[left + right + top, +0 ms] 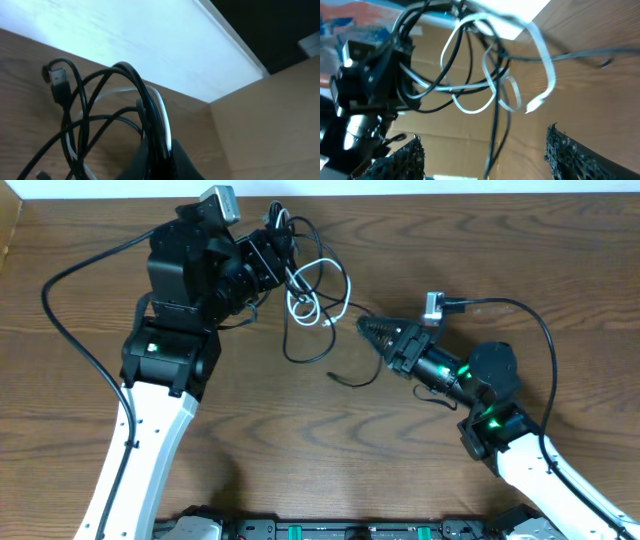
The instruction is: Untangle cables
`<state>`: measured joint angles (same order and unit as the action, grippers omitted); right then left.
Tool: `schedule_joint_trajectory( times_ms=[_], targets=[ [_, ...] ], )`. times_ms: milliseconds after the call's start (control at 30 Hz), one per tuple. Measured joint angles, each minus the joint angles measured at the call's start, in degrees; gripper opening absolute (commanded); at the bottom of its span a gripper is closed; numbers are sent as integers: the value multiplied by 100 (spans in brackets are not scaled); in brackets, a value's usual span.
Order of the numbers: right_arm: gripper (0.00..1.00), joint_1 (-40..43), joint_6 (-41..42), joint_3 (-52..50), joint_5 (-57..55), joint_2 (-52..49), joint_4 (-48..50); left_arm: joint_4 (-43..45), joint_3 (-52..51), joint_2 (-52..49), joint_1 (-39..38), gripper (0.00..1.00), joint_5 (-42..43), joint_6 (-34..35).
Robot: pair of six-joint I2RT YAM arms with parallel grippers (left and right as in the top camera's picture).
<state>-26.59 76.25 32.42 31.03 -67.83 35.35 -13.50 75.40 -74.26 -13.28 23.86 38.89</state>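
Task at early stage: nothing separated yet. Cables in one knot, black loops crossing white cable, just right of left fingers. Left fingers pinched tight on bundle. Right fingers further right, spread wide, gripping nothing. All pulling-apart onto bench remains.

- The table is brown wood with a wavy darker grain, evenly lit, with no hard shadows.
- Past its far edge runs a white strip (a pale, bluish-white flat surface in the left wrist view).
- A lighter wooden board stands at the table's edge there, below a dark area.
- The right wrist view has a blurred cardboard-brown backdrop and blue and orange patches upper left.
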Motion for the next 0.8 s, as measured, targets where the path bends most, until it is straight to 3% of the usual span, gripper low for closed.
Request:
schedule_joint_trajectory(
  times_ms=[567, 800],
  targets=[
    [69, -328, 122, 0, -297, -2, -2, 514, 0, 0, -1027, 8, -13, 625],
    [54, -328, 57, 0, -448, -2, -66, 527, 0, 0, -1375, 8, 289, 702]
  ],
)
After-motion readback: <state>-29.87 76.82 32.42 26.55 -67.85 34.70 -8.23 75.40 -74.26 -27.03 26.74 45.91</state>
